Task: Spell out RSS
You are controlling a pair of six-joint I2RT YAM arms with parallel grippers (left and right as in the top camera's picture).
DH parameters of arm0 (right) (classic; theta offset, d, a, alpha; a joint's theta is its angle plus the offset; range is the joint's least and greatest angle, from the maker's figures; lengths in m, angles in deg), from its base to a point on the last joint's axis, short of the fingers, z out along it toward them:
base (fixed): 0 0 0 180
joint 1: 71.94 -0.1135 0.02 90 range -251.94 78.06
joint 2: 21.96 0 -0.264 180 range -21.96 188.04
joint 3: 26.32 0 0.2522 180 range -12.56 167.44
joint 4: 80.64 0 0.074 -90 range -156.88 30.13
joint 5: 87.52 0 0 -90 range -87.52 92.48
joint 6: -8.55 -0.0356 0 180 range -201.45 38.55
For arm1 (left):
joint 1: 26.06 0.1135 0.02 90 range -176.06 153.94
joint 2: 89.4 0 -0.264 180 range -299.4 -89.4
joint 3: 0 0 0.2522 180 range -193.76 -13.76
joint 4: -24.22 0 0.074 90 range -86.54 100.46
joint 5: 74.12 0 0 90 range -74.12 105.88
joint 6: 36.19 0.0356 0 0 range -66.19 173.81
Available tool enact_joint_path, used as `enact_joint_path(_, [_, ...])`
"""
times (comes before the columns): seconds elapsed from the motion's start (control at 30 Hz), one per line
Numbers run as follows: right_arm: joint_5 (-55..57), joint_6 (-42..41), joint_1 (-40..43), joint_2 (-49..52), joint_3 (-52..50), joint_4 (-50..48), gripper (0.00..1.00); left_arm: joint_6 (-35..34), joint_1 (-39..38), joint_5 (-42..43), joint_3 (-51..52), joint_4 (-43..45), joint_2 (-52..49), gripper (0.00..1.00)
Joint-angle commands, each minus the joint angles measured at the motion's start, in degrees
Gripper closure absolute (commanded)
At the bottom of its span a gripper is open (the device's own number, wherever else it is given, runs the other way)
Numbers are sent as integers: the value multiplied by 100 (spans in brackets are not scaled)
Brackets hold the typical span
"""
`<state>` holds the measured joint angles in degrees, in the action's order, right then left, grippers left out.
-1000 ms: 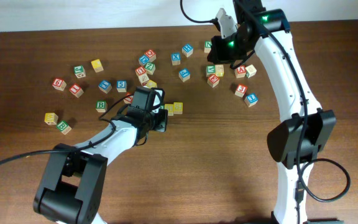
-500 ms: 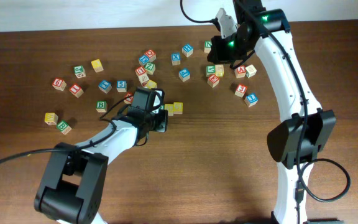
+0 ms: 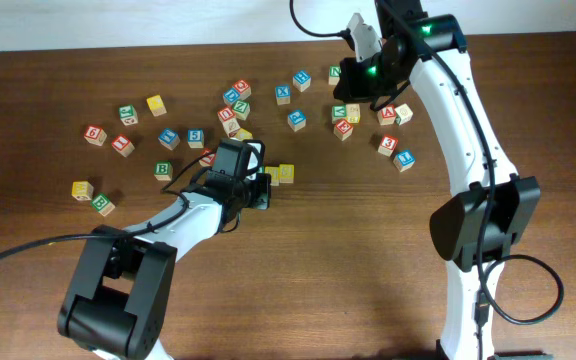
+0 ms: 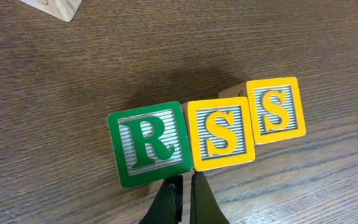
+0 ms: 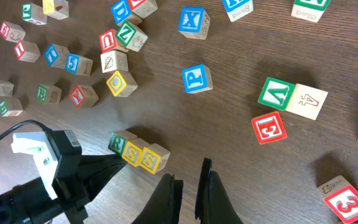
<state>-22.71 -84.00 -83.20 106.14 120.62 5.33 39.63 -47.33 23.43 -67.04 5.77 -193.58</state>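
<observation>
Midway between the left and right edges of the table, we see the R cube, first S cube and second S cube touching in a row. Our left gripper is pressed together just beside them, and our right gripper is together too.

Loose cubes crowd the tabletop's far half, from the left edge across to the right arm. Toward the near edge the wood lies open, except where the left arm slants in to the RSS row.

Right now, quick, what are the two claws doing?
Left gripper: closed, holding nothing.
Right gripper: closed, holding nothing.
</observation>
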Motion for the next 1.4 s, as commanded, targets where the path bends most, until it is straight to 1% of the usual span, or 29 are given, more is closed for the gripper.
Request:
enact_joint_path(0.0, [-72,66,9,-149,98,0,96,-57,-11,87,-2,42,-50,100])
enact_joint_path(0.13, [-72,66,9,-149,98,0,96,-55,-11,365,-2,35,-50,100])
enact_joint_path(0.27, [-74,63,9,-149,98,9,96,-55,-11,378,-55,-103,-46,100])
enact_joint_path(0.4, [-74,63,9,-149,98,33,96,-55,-11,763,-57,-144,-37,100])
enact_joint_path(0.5, [-74,66,9,-149,98,33,96,-55,-175,789,-57,-205,-37,100])
enact_joint_path(0.57, [-74,66,9,-149,98,33,96,-55,-365,627,-57,-153,-37,100])
enact_joint_path(0.73, [-72,85,9,-149,98,33,96,-55,-785,-415,-57,-85,-37,100])
enact_joint_path(0.87, [-72,85,9,-149,98,33,96,-55,-883,-693,-57,179,-39,100])
enact_joint_path(1.07, [-74,83,9,-149,98,37,96,-50,-883,-892,-57,240,-39,100])
enact_joint_path(1.37, [-74,85,9,-149,98,48,96,-26,-883,-887,-57,343,-190,100])
